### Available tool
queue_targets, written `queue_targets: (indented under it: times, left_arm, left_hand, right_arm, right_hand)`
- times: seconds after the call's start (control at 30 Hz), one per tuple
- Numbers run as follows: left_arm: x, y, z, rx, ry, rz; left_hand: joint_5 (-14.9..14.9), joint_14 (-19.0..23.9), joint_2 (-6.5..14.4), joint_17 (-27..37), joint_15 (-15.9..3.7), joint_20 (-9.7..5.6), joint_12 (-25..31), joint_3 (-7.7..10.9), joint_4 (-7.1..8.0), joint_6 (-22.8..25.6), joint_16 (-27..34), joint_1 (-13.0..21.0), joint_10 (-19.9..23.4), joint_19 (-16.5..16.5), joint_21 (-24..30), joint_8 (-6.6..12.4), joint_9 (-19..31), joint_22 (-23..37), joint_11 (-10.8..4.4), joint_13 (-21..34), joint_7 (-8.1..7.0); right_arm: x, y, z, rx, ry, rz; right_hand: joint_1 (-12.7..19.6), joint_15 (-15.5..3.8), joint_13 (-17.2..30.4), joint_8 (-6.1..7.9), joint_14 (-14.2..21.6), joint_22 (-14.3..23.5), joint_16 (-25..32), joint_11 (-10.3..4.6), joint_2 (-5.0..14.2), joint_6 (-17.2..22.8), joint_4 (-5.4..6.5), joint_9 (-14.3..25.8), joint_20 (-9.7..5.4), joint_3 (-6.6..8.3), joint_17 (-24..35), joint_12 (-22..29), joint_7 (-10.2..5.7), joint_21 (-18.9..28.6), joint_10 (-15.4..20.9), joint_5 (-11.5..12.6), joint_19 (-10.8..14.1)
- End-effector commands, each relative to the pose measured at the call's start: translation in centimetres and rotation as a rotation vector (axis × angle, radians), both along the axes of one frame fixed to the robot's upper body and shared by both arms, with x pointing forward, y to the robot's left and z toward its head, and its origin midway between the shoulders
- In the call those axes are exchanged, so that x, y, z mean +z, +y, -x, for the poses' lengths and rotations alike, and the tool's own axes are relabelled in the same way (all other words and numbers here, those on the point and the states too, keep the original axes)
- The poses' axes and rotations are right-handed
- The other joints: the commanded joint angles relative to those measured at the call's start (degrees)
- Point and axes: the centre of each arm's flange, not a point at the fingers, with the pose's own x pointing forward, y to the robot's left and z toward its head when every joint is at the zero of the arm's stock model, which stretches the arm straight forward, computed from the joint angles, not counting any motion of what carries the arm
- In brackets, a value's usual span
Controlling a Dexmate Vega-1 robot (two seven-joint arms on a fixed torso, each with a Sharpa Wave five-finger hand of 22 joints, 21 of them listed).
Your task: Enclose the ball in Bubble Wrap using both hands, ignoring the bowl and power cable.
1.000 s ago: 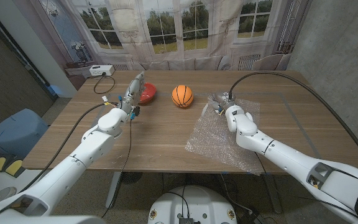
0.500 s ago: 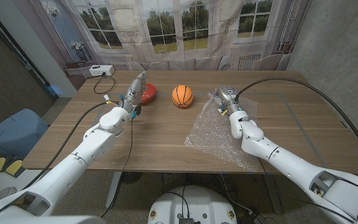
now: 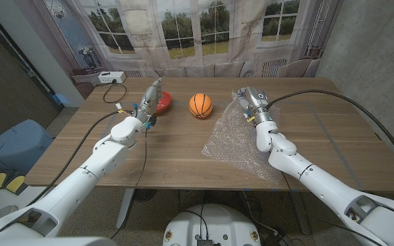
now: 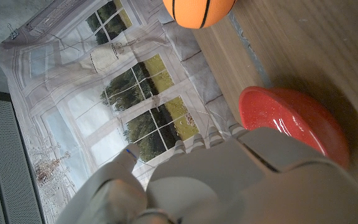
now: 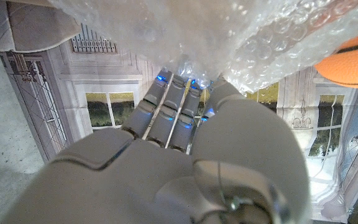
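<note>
The orange basketball sits at the table's far middle, seen too in the left wrist view and the right wrist view. Right of it lies the clear Bubble Wrap, its far edge raised off the wood. My right hand grips that raised edge, with its fingers pushed into the Bubble Wrap. My left hand is held level left of the ball, fingers pointing forward, holding nothing, just in front of the red bowl. From the wrist, that left hand shows beside the bowl.
A white power box sits at the far left corner of the wooden table, with a black cable looping from it. Behind the table hangs a backdrop printed with windows.
My right hand has risen, lifting the Bubble Wrap's far edge and drawing the sheet slightly toward the ball. The left arm has stayed still.
</note>
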Motion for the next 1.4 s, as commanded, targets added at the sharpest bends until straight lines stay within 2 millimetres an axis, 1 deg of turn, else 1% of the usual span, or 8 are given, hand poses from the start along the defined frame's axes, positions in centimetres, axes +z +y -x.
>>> queue_targets:
  times: [0.03,0.17,0.4,0.6,0.97,1.4]
  left_arm:
    - [-0.1,0.3,0.5,-0.003,-0.014,0.004]
    - [-0.2,0.6,0.9,-0.001,-0.022,0.006]
    - [-0.3,1.0,1.4,-0.001,-0.031,0.010]
    - [-0.5,1.4,1.7,0.000,-0.037,0.014]
    - [-0.9,2.1,2.1,-0.002,-0.041,0.018]
    - [-1.6,3.0,2.2,0.004,-0.041,0.033]
  left_hand:
    - [0.40,-16.11,3.37,0.14,-0.16,-0.21,0.04,-0.37,0.01,-9.24,-0.05,-0.04,-11.31,-9.76,-0.17,-0.04,0.18,0.24,-0.38,0.05,-0.09]
    - [0.43,-16.07,3.45,0.14,-0.12,-0.19,0.05,-0.40,0.02,-9.19,0.00,-0.04,-11.33,-9.69,-0.11,0.02,0.18,0.26,-0.37,0.06,-0.16]
    - [0.49,-16.09,3.55,0.13,-0.14,-0.17,0.10,-0.45,0.03,-9.22,0.05,-0.03,-11.31,-9.69,-0.07,0.05,0.18,0.28,-0.36,0.07,-0.23]
    - [0.53,-16.09,3.59,0.12,-0.16,-0.17,0.12,-0.51,0.03,-9.20,0.08,-0.03,-11.32,-9.66,-0.02,0.09,0.18,0.29,-0.39,0.07,-0.22]
    - [0.59,-16.09,3.62,0.12,-0.19,-0.15,0.16,-0.61,0.03,-9.18,0.12,-0.02,-11.32,-9.59,0.05,0.13,0.18,0.31,-0.39,0.07,-0.21]
    - [0.64,-16.11,3.64,0.11,-0.22,-0.16,0.18,-0.73,0.02,-9.22,0.15,-0.01,-11.35,-9.61,0.09,0.14,0.18,0.32,-0.43,0.07,-0.28]
  right_arm:
    - [1.7,1.4,1.6,0.112,-0.037,-0.067]
    - [1.9,2.3,1.8,0.161,-0.038,-0.086]
    - [2.5,4.4,2.4,0.213,-0.058,-0.066]
    - [3.1,5.8,2.8,0.259,-0.066,-0.070]
    - [4.1,9.1,3.3,0.290,-0.079,-0.051]
    - [5.0,13.5,2.9,0.314,-0.038,0.021]
  right_hand:
    - [0.42,-7.25,0.11,0.26,0.34,0.15,0.05,0.09,0.30,2.23,0.16,0.09,0.48,0.53,0.36,0.57,0.92,0.41,0.44,-0.22,0.33]
    - [0.49,-7.22,0.18,0.24,0.42,0.15,0.04,0.12,0.24,2.24,0.15,0.08,0.53,0.53,0.60,0.64,0.86,0.48,0.42,-0.37,0.18]
    - [0.50,-7.09,0.26,0.18,0.29,0.17,-0.18,-0.01,0.29,2.19,0.28,0.07,0.55,0.57,1.02,0.78,0.82,0.69,0.52,-0.64,0.03]
    - [0.57,-7.18,0.25,0.17,0.38,0.17,-0.25,0.05,0.29,2.26,0.31,0.06,0.59,0.61,1.36,0.82,0.80,0.85,0.49,-0.82,-0.13]
    - [0.62,-7.22,0.27,0.13,0.53,0.18,-0.46,-0.12,0.26,2.33,0.40,0.05,0.67,0.68,1.86,0.90,0.73,1.14,0.49,-1.07,-0.29]
    - [0.68,-7.34,0.15,0.04,0.91,0.19,-0.65,0.00,0.20,2.29,0.46,0.04,0.68,0.76,2.48,0.99,0.60,1.62,0.76,-1.30,-0.24]
